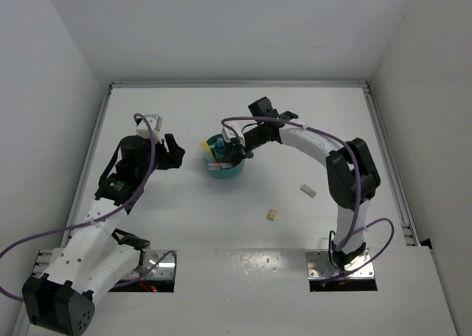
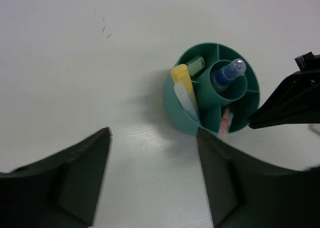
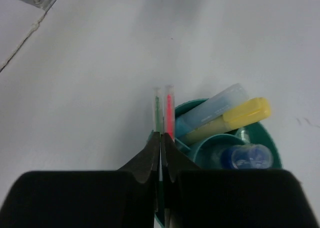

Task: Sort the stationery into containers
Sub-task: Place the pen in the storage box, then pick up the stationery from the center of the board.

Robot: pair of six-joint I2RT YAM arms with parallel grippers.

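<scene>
Now | 2 loose on table [image 1: 221, 233]: near block [image 1: 271, 215], far block [image 1: 307, 191] | left pincer [image 1: 178, 153] wide open, holds nothing | 1 tub [image 1: 225, 172] holds 1 yellow stick [image 2: 181, 78], 1 tube [image 2: 229, 72] | right pincer [image 3: 161, 134] over tub, nearly closed, holding nothing; 1 green pen [image 3: 157, 108] in tub; 1 red pen [image 3: 169, 110] beside

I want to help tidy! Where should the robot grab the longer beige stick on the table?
Take the small beige stubby stick at its middle, across its narrow width, coming straight down from above: it lies flat and slanted on the white table.
</scene>
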